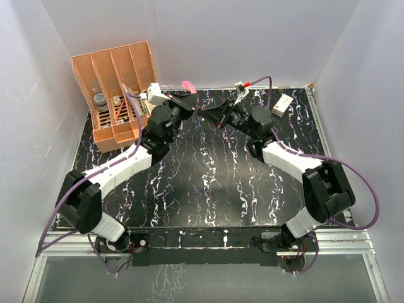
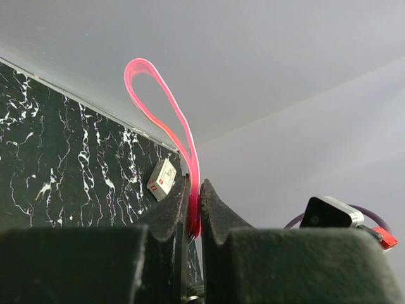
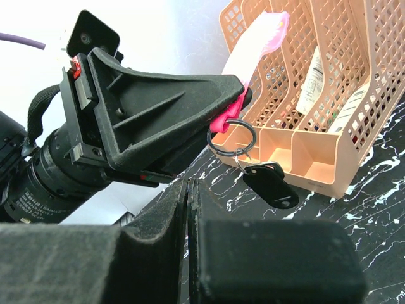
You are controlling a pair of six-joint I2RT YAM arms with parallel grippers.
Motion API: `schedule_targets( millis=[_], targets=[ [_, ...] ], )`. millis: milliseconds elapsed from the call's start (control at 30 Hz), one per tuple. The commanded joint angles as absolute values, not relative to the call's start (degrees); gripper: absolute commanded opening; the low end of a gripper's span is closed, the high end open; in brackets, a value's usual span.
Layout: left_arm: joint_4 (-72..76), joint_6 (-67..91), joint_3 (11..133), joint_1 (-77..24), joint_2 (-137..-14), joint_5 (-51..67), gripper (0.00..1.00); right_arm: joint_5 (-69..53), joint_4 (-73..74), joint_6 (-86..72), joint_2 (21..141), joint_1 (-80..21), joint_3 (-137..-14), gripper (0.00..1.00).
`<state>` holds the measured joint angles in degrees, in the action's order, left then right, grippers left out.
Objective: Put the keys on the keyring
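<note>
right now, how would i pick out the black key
Find the peach desk organiser at the back left. Beside it the left tool pinches a pink strap with a metal ring below. The black key dangles from that ring, solid and dark against the thin hoop and bright strap.

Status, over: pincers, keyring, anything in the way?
Left pincer shut on keyring strap. Right pincer shut, nothing seen in it. Dark key hangs on the keyring; blue key not in view. Nothing but the ring and dark key between the pincers.
</note>
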<state>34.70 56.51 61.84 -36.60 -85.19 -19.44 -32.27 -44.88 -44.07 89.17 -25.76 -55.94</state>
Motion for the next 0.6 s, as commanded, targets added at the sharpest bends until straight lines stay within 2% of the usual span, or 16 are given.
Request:
schedule_targets(
  millis=[0,567],
  targets=[
    [37.63,55.59,64.79,-37.89,-85.16,-21.59,0.0,-30.14,-45.39,-43.87,86.58,-25.58,-58.62,0.0],
    [36.62,55.44,65.17,-39.68,-85.17,-23.06,0.0,-26.72,-45.05,-45.05,85.44,-25.4,-58.74,0.0]
  ],
)
